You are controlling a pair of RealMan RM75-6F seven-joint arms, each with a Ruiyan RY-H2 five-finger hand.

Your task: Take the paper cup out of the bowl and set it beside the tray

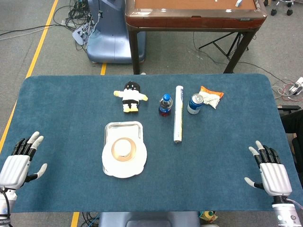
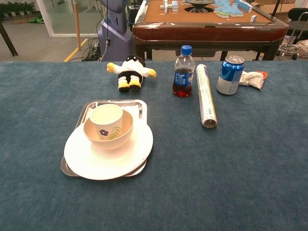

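A white paper cup (image 2: 106, 120) (image 1: 124, 148) stands upright inside a cream bowl (image 2: 115, 135) (image 1: 114, 150). The bowl sits on a white plate (image 2: 139, 149) (image 1: 138, 163), which lies on a metal tray (image 2: 140, 108) (image 1: 124, 125). My left hand (image 1: 20, 163) hovers open at the table's near left corner, far from the tray. At the near right corner hovers my right hand (image 1: 271, 170), also open with fingers spread. Neither hand shows in the chest view.
Behind the tray lie a black-and-yellow plush toy (image 1: 130, 96) (image 2: 130, 72), a small cola bottle (image 1: 165, 105) (image 2: 184, 71), a long white roll (image 1: 178, 113) (image 2: 205, 95), a blue can (image 1: 195, 104) (image 2: 229, 74) and a snack packet (image 1: 211, 96) (image 2: 251, 78).
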